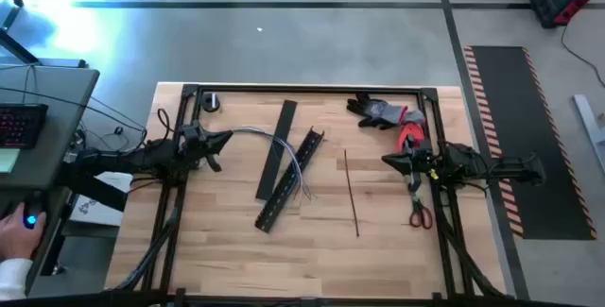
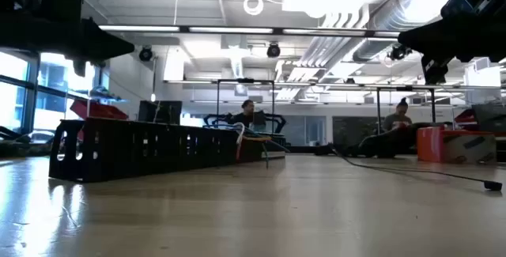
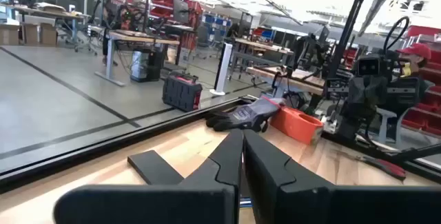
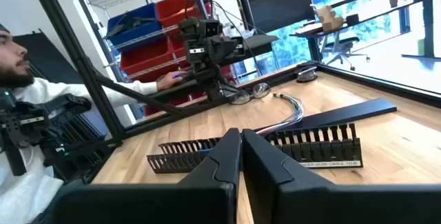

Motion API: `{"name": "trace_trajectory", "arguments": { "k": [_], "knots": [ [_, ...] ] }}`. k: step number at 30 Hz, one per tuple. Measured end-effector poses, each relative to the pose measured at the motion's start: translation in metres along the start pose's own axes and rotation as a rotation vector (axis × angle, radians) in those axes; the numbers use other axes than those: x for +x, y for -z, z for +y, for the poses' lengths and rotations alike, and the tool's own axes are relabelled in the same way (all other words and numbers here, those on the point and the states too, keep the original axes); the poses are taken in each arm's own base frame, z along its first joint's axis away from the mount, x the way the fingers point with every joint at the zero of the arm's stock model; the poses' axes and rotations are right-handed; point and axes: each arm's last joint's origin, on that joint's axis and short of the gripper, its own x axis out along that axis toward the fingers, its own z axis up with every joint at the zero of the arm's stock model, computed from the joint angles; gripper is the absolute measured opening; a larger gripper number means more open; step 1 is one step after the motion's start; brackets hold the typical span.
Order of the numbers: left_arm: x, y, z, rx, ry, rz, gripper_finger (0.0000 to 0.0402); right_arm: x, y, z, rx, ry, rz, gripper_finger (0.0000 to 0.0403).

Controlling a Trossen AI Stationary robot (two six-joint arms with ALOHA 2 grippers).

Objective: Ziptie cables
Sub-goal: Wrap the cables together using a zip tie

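while both arms wait at the table's sides, the work lies untouched between them.
left gripper (image 1: 225,139) and right gripper (image 1: 388,160) have fingers pressed together, holding nothing. the cables (image 1: 301,167) drape over the black slotted channel (image 1: 291,180) mid-table; the ziptie (image 1: 352,194) lies straight, nearer the right gripper.

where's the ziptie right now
In the high view the ziptie lies flat on the bare wood right of centre, between the black slotted channel and the red-handled scissors, untouched by either end effector.
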Motion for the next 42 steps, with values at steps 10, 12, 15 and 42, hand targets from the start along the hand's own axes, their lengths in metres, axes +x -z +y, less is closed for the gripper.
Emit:
{"name": "trace_trajectory", "arguments": {
  "k": [10, 12, 15, 42],
  "knots": [
    [0.0000, 0.0000, 0.0000, 0.000, 0.000, 0.000, 0.0000, 0.0000, -0.0001, 0.0000, 0.000, 0.000, 0.000, 0.0000],
    [0.0000, 0.0000, 0.0001, 0.000, 0.000, 0.000, 0.0000, 0.0000, 0.0000, 0.0000, 0.000, 0.000, 0.000, 0.0000],
    [0.0003, -0.0001, 0.0006, 0.000, -0.007, -0.002, 0.0000, 0.0000, -0.0001, 0.0000, 0.000, 0.000, 0.000, 0.0000],
    [0.0003, -0.0001, 0.0006, 0.000, -0.006, -0.001, 0.0000, -0.0003, -0.0091, 0.0026, -0.076, -0.023, -0.104, 0.0000]
  ]
}}
